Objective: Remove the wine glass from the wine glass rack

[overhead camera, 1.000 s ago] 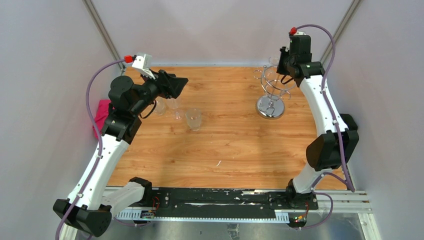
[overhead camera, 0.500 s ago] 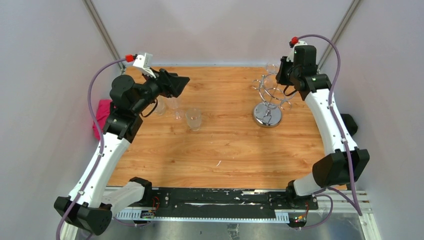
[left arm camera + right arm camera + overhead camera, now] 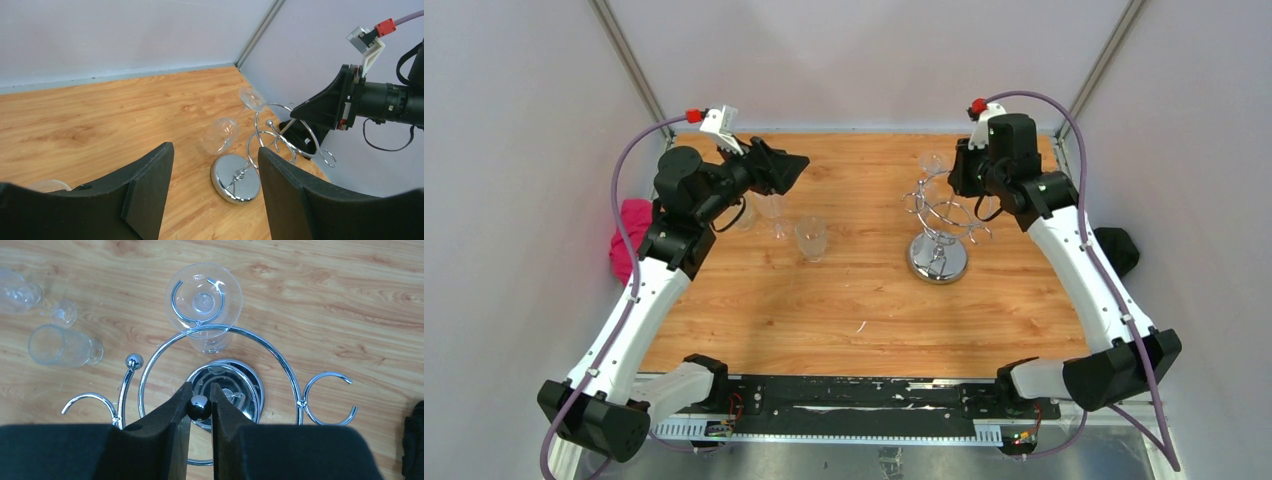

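The chrome wine glass rack stands right of the table's middle, its rod leaning. A clear wine glass hangs upside down from a hook on its far side. From above, its foot sits in a curled hook. My right gripper is shut on the ball at the top of the rack's rod. It also shows in the top view. My left gripper is open and empty, held above the table's far left, facing the rack and the glass.
Three loose glasses lie on the table under my left arm, the largest one nearest the middle; they show at the left of the right wrist view. A pink cloth lies off the left edge and a black object off the right.
My right gripper has moved left and nearer, taking the rack and its hanging glass with it; the base has shifted left and toward the front. My left arm has shifted slightly.
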`<state>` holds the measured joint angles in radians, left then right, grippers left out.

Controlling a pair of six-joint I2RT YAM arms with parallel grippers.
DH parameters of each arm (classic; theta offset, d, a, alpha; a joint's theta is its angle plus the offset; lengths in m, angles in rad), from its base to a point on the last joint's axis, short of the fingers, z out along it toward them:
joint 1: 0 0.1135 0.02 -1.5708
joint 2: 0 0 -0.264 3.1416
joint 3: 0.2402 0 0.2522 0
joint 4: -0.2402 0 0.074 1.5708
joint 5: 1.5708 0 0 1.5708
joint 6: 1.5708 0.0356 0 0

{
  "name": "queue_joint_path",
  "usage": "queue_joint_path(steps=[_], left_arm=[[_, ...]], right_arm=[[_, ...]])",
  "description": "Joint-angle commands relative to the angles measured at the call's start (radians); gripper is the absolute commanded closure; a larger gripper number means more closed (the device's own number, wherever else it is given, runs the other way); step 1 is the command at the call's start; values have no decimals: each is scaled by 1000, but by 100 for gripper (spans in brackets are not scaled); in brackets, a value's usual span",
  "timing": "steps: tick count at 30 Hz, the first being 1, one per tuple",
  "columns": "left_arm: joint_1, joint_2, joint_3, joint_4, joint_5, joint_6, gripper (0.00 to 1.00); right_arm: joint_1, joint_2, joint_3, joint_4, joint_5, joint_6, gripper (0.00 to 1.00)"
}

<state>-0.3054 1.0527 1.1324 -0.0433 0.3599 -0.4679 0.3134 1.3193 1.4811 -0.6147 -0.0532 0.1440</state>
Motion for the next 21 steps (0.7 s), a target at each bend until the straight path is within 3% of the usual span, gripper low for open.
queue_joint_path(steps=[1,11,21], left_arm=[[-8,-6,-17,32,21,-7,32],[-8,4,-23,33,49,-24,32],[-8,37,-3,36,83,-55,32]], right_arm=[[75,-97,-2,107,16,-37,100],[220,-155,-82,78,120,-54,100],[264,-168,-135,61,157,-51,100]])
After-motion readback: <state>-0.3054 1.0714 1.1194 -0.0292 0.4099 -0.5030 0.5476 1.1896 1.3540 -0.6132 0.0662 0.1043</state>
